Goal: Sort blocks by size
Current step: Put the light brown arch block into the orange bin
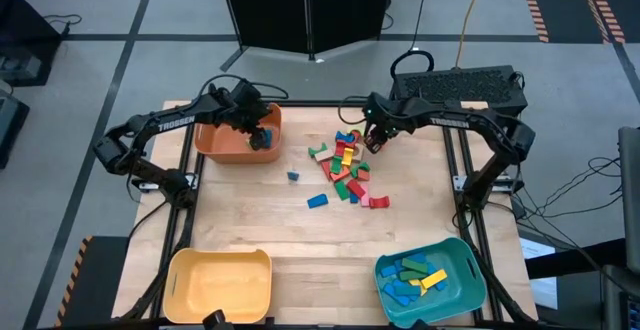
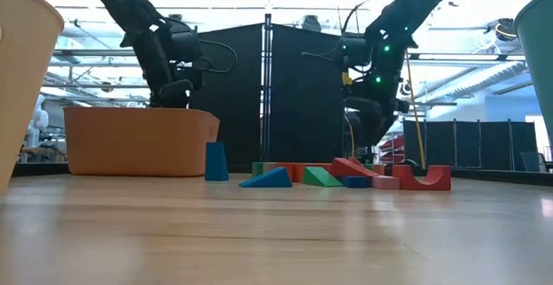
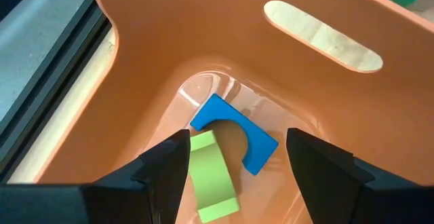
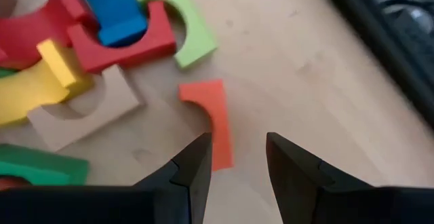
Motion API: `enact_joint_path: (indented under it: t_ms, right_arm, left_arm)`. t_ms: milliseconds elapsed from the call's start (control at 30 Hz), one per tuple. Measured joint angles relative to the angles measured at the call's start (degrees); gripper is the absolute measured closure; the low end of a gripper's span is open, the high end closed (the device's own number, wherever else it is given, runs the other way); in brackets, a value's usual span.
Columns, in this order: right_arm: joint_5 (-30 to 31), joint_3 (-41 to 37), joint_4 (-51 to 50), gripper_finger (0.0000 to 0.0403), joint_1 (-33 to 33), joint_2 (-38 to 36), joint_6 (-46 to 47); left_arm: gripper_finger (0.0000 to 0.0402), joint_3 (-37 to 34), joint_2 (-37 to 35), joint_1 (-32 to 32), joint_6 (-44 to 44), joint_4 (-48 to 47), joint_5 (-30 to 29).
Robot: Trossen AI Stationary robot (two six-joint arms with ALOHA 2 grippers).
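Observation:
A heap of coloured blocks (image 1: 346,170) lies at the table's middle. My right gripper (image 4: 239,141) hangs open just above the heap's far edge. An orange arch block (image 4: 211,119) lies flat on the wood ahead of its fingers, partly behind one of them. My left gripper (image 3: 237,139) stands open inside the orange bin (image 1: 225,142) at the far left. On that bin's floor lie a blue arch (image 3: 237,132) and a light green arch (image 3: 213,176), the green one close beside one finger.
A yellow bin (image 1: 218,285) stands at the near left. A teal bin (image 1: 432,288) at the near right holds blue, green and yellow blocks. A single blue block (image 1: 293,176) and a blue wedge (image 1: 318,201) lie left of the heap. Bare wood fills the table's near middle.

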Motion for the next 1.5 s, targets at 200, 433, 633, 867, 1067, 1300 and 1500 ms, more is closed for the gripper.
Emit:
enact_joint_path:
  t_ms: [200,433,633,867,1067,1300,1500]
  right_arm:
    - [-1.83,0.00,0.10,0.0273,-0.16,3.14,-0.62]
    - [0.61,0.02,0.23,0.0239,-0.21,3.68,0.77]
    - [0.13,0.04,-0.22,0.0210,-0.12,3.68,3.39]
    - [-1.24,3.25,-6.14,0.0206,-0.12,3.72,3.27]
    - [-1.69,12.51,-16.05,0.0206,-0.20,4.15,-2.50]
    - [-1.77,25.58,-31.34,0.0206,-1.42,16.33,-4.97]
    - [2.66,39.45,-45.23,0.0206,-1.23,27.60,-2.80]
  left_arm:
    - [0.0155,0.00,0.00,0.00,0.02,-0.01,0.00]
    - [0.0155,0.00,0.00,0.00,0.20,0.02,0.02]
    - [0.0155,0.00,0.00,0.00,0.18,0.04,0.02]
    - [0.0155,0.00,0.00,-0.01,0.19,0.04,0.02]
    - [0.0155,0.02,0.00,0.00,0.20,0.04,0.02]
    - [0.0155,0.02,0.00,-0.06,0.15,0.04,0.03]
    - [0.0155,0.04,0.00,-0.07,0.15,0.05,0.04]
